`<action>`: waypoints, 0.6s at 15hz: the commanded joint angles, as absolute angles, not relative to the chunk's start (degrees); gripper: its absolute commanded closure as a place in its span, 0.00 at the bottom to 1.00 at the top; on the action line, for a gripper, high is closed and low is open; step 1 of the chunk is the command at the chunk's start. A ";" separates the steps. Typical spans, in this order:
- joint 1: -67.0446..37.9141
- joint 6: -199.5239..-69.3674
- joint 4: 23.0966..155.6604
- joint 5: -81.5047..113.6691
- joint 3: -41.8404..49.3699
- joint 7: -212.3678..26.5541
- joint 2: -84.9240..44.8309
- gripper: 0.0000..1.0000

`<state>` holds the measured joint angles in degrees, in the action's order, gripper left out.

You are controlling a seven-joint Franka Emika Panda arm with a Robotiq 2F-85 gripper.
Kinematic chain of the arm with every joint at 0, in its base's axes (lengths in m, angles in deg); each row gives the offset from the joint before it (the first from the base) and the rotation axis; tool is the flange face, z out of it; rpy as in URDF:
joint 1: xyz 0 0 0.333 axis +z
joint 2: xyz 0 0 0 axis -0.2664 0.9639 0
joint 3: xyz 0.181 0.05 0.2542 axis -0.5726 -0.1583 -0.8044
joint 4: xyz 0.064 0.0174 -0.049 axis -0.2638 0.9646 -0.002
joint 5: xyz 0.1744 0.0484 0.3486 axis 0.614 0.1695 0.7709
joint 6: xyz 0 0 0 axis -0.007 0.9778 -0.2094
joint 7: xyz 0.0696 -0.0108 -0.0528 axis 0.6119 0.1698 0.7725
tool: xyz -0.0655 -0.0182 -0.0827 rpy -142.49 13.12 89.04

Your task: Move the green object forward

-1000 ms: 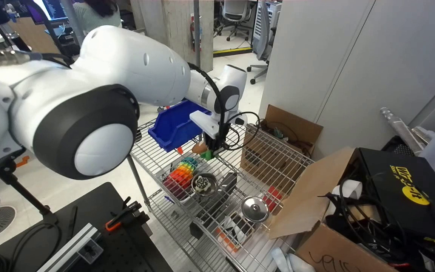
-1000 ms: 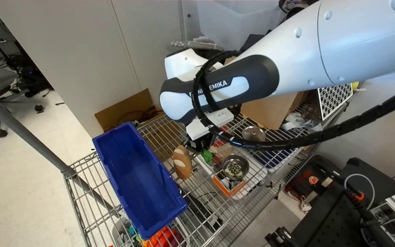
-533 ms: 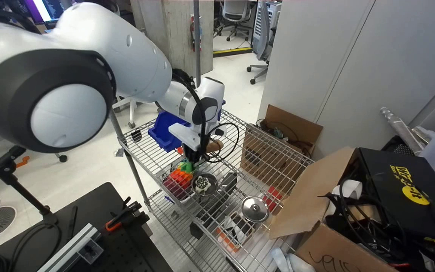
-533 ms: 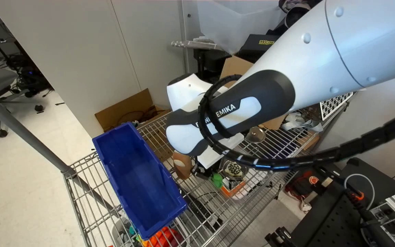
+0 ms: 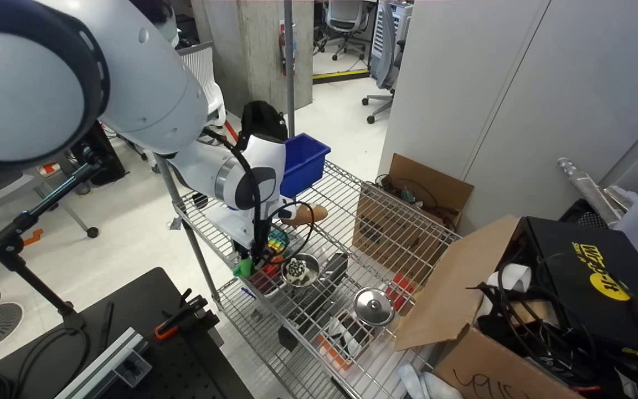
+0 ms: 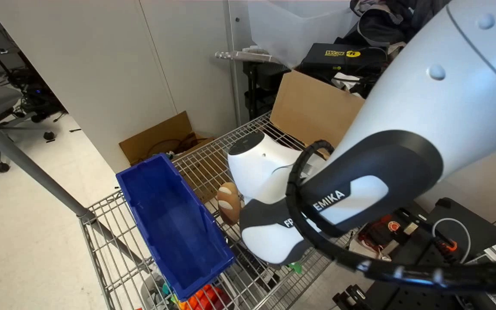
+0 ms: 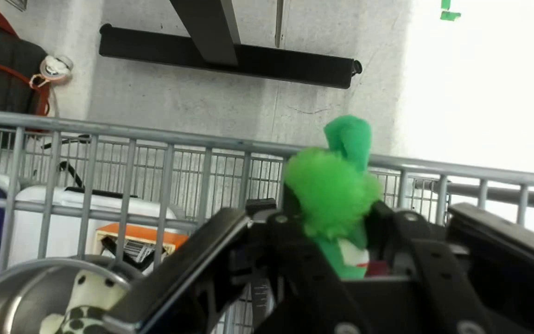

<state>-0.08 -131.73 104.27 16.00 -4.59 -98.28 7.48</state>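
We see the jaws gripping the green object [image 7: 332, 197]; in the wrist view, the bowl [image 7: 30, 292] sits at its eight o'clock.

1. Pinches a fuzzy bright green object [image 7: 332, 190] between the fingertips of a black jointed gripper [image 7: 335, 208].
2. Covers with it part of the far edge of a grey wire shelf [image 7: 179, 138].
3. Has, near left, a round shiny metal bowl [image 7: 30, 283] with a white, black-spotted figure [image 7: 92, 287] inside.
4. Takes in, left, an orange-edged box [image 7: 172, 237] beneath the shelf.
5. Shows, far off, a straight black bar [image 7: 285, 67] on the grey floor [image 7: 193, 97].
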 commanded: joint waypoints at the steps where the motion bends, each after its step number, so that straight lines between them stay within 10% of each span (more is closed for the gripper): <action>1: 2.39 -141.31 118.14 12.41 -3.33 -100.78 -0.55 0.35; 5: 7.23 -148.83 127.62 4.33 1.10 -107.71 -6.51 0.05; 9: 11.32 -150.39 132.72 -3.79 6.40 -115.53 -12.37 0.00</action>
<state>8.51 -149.53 127.80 0.82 2.79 -110.85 -6.24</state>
